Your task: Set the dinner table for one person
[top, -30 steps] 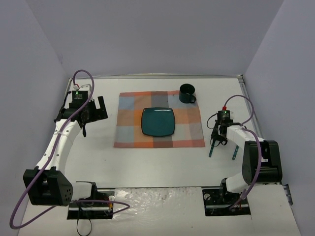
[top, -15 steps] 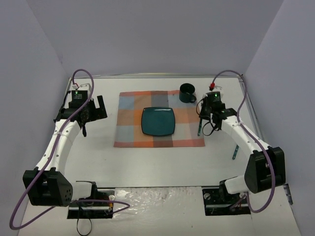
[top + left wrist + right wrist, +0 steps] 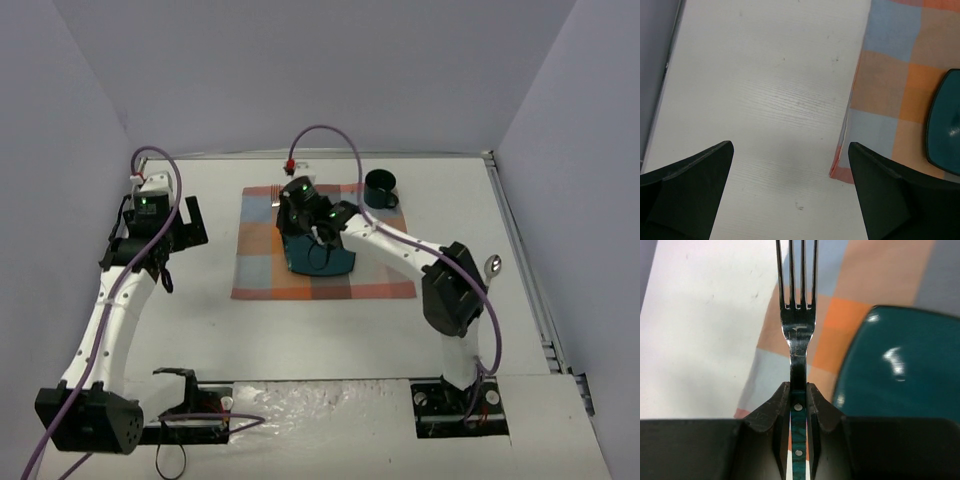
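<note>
Right pincer [image 3: 798, 390] pinches a fork [image 3: 797, 315] by its handle, tines reaching out above the left part of the plaid placemat [image 3: 262, 250], just left of the teal plate [image 3: 900, 380] at the mat's middle. Left pincer [image 3: 790, 147] hangs spread wide, holding nothing, above the white bench [image 3: 330, 335] just off the mat's left edge. On the bench, which spans the whole scene, a dark mug [image 3: 380, 188] sits at the mat's far right corner and a spoon [image 3: 492, 265] lies well to the right
</note>
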